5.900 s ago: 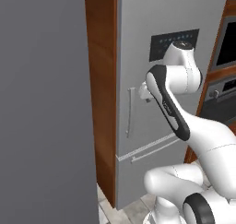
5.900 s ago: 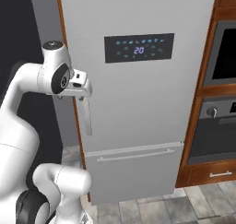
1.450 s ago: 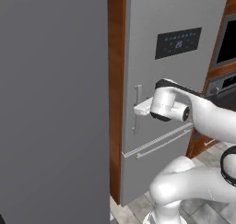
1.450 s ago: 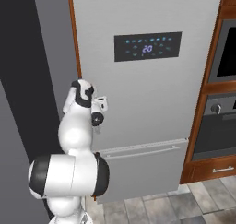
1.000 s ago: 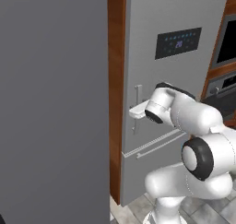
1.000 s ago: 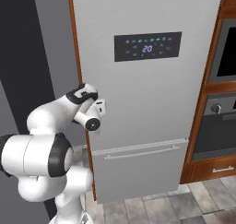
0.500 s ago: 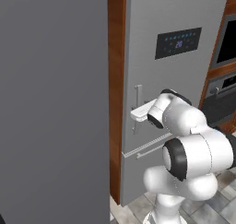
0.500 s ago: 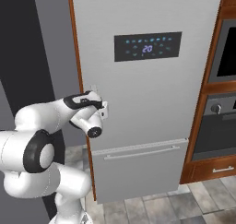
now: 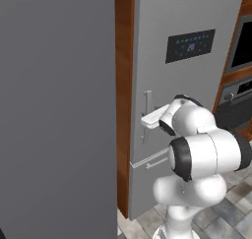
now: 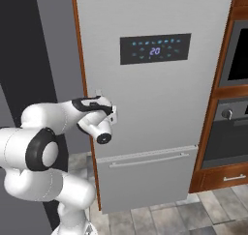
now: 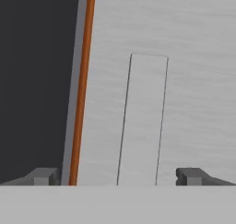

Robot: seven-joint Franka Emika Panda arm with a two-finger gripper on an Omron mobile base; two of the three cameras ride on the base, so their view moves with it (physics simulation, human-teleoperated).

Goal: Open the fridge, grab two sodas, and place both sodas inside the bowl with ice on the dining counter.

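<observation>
Tool (image 11: 115, 174) jaws stand wide apart, straddling the vertical handle (image 11: 143, 119) on the closed fridge (image 10: 145, 103) door, holding nothing. Opening the door is the step in hand; next, I judge, it should pinch the handle and pull outward.

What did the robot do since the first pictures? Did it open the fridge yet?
The base shifted slightly in front of the fridge. The arm folded down and brought the gripper up to the door handle, with its jaws open on either side of the handle and nothing gripped yet. The fridge door stayed shut, and so did the bottom drawer.
</observation>
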